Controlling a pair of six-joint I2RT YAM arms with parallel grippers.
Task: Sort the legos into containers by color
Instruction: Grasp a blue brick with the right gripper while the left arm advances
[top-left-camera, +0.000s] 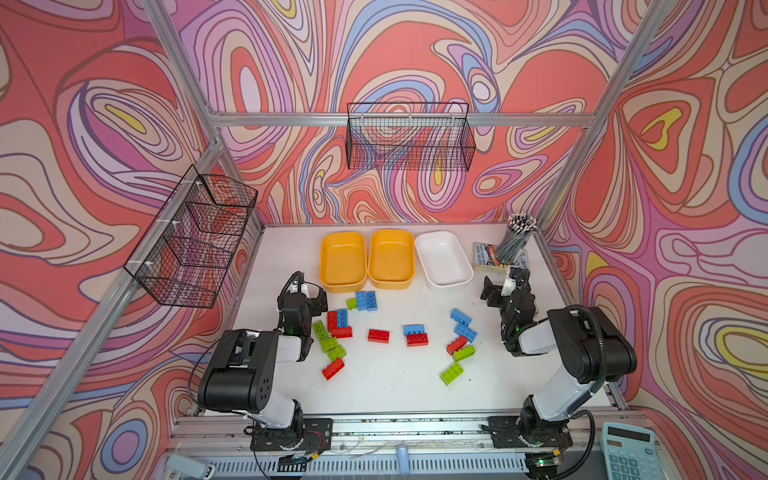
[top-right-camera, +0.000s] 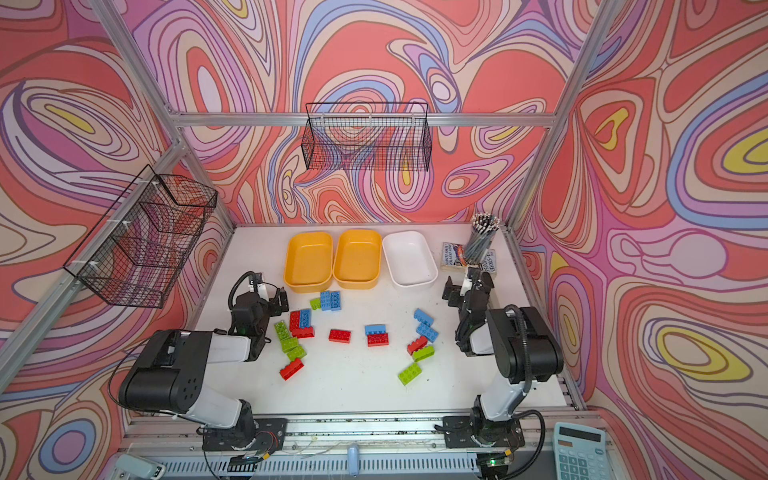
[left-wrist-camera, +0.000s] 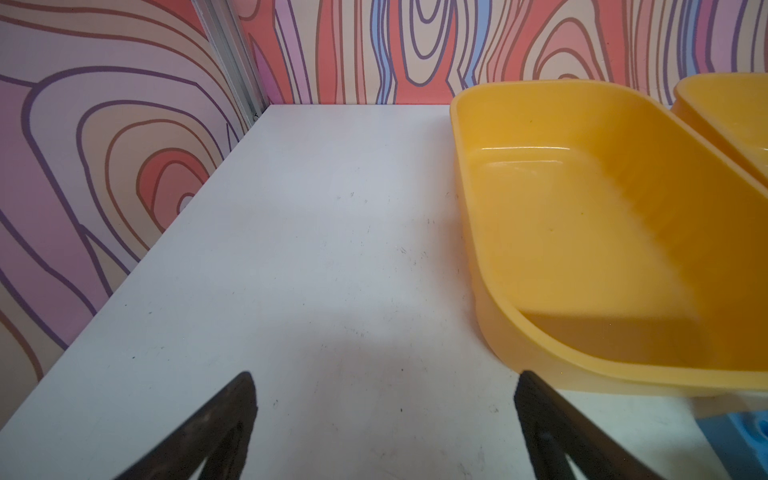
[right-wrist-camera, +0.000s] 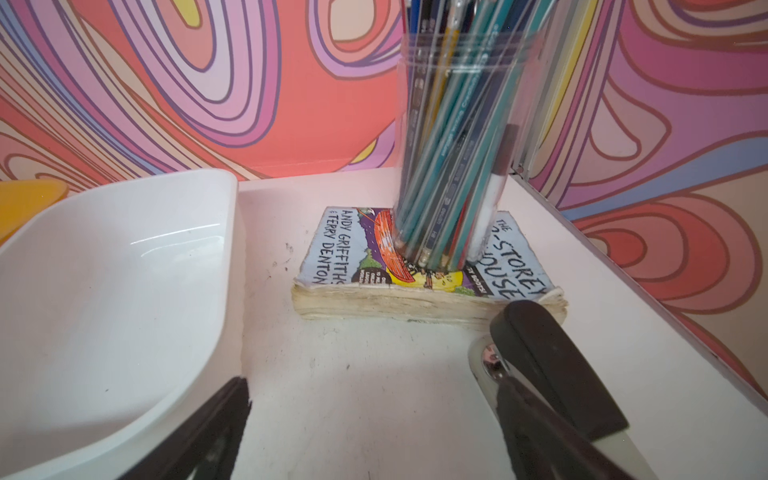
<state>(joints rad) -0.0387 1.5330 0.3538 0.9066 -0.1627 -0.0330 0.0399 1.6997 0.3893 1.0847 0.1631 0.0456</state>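
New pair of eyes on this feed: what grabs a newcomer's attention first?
The loud swirling pink-and-purple wallpaper wraps the whole cell. Next come the red, blue and green legos scattered across the middle of the white table, with three empty containers, two yellow and one white, in a row behind them.

Black-and-white arms, black corrugated cables

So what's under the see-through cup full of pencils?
The clear plastic cup of pencils stands on a worn paperback book lying flat on the white table. The cup covers the middle of the cover, so part of the title is hidden.
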